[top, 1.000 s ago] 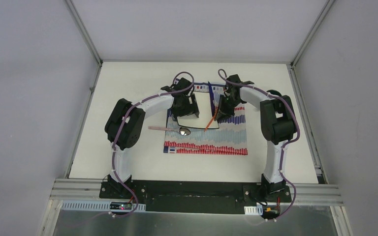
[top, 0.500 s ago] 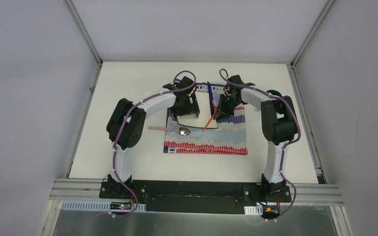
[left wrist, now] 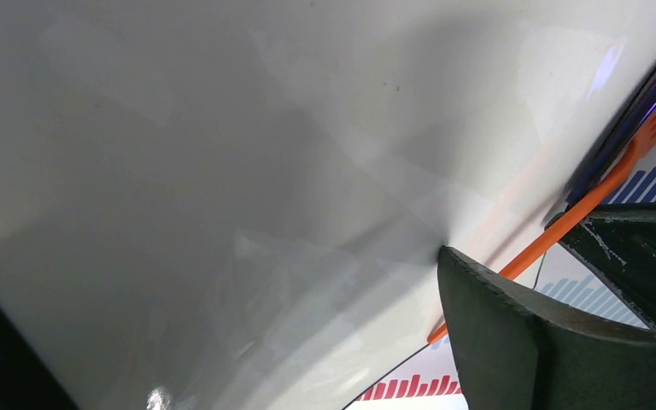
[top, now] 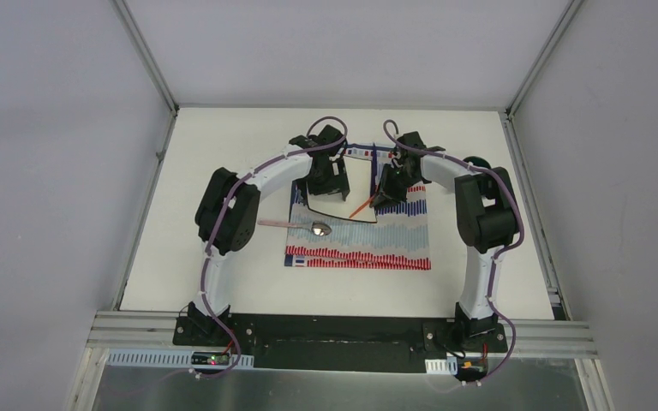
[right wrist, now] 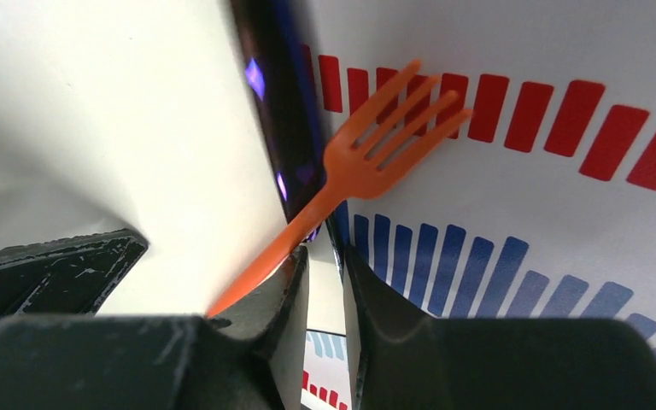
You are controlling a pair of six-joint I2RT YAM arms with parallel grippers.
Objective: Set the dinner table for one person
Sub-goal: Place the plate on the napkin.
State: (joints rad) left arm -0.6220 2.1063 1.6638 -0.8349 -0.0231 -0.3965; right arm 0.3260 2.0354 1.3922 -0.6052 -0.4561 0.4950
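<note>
A white square plate (top: 355,184) with a dark rim is held over the striped cloth (top: 368,248) on the white dinner table (top: 223,171). My left gripper (top: 326,190) is wide open at its left edge; in the left wrist view only one finger (left wrist: 512,325) shows, against the plate (left wrist: 222,188). My right gripper (right wrist: 325,282) is shut on the plate's right edge (right wrist: 94,128). An orange fork (right wrist: 367,162) leans on that edge beside a dark purple knife (right wrist: 278,111). The fork also shows in the top view (top: 361,207).
A spoon with a pink handle (top: 296,225) lies across the cloth's left edge. A dark round object (top: 477,161) sits behind the right arm's elbow. Grey rails edge the table; grey walls stand on both sides.
Both grippers have moved only slightly with the plate between them. The fork has shifted with the plate. The spoon and cloth have not moved.
</note>
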